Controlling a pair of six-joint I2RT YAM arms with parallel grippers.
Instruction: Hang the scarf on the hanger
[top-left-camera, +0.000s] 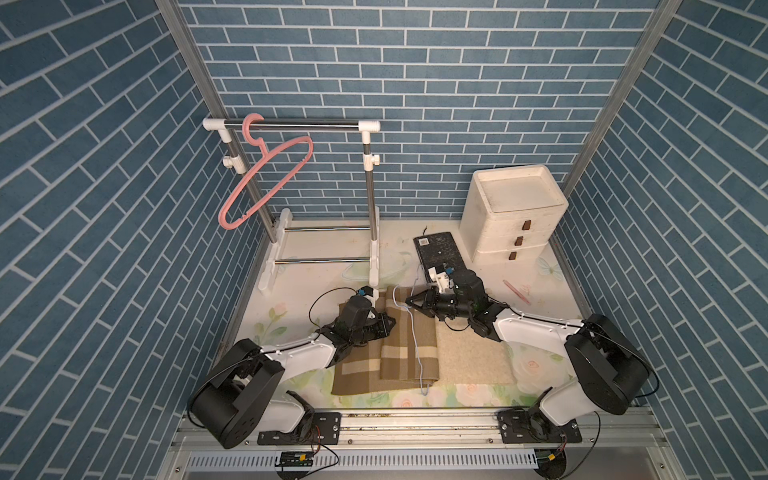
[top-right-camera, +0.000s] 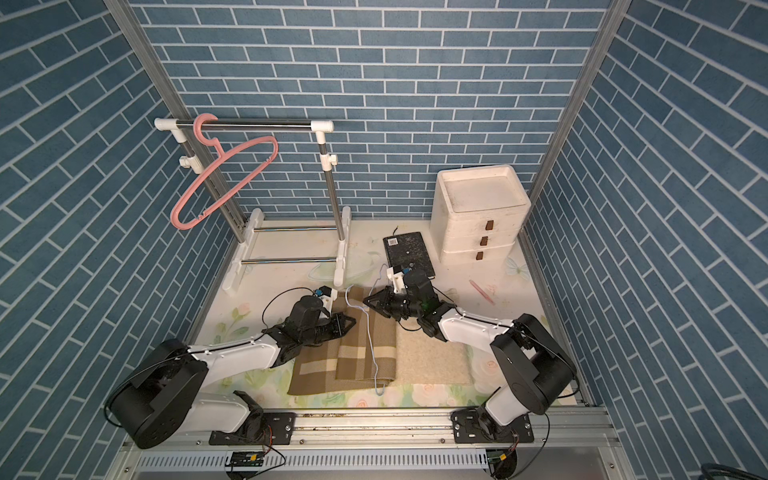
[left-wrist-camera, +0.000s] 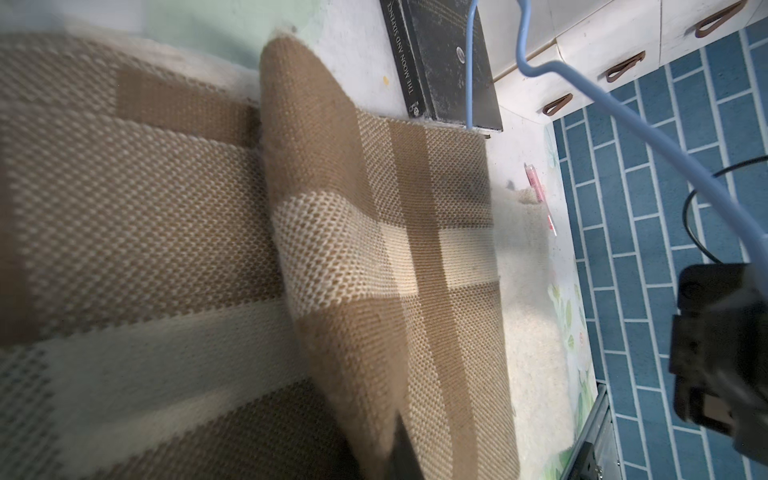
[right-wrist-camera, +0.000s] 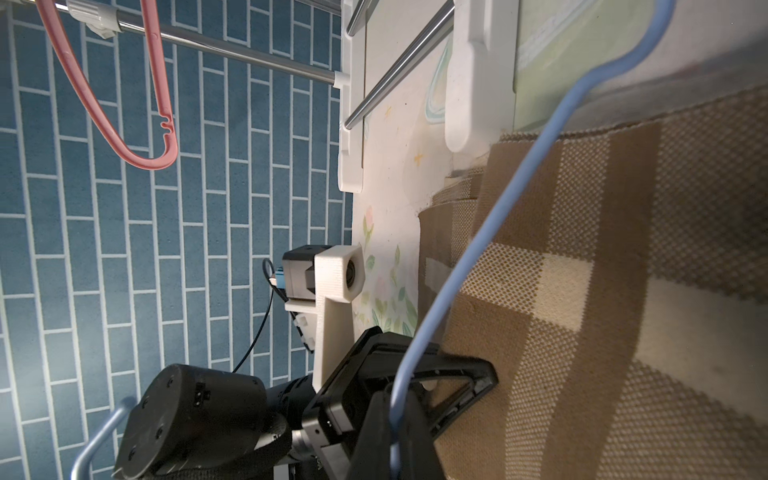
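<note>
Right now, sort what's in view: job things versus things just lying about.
Job: scarf, blue hanger, left claw gripping the scarf, right claw gripping that hanger.
Lying about: pink hanger, book, drawer unit, pink pen, cream mat.

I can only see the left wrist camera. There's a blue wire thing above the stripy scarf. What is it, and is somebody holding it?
Observer: It's a thin blue hanger. The right wrist view shows the right hand shut on it.
Operator: Is that the only hanger?
Observer: No. A pink hanger hangs on the clothes rack, on its top rail.
Operator: Where does the blue one go that I can't see?
Observer: In both top views it runs along the scarf, and its far tip pokes out past the scarf's near edge.
</note>
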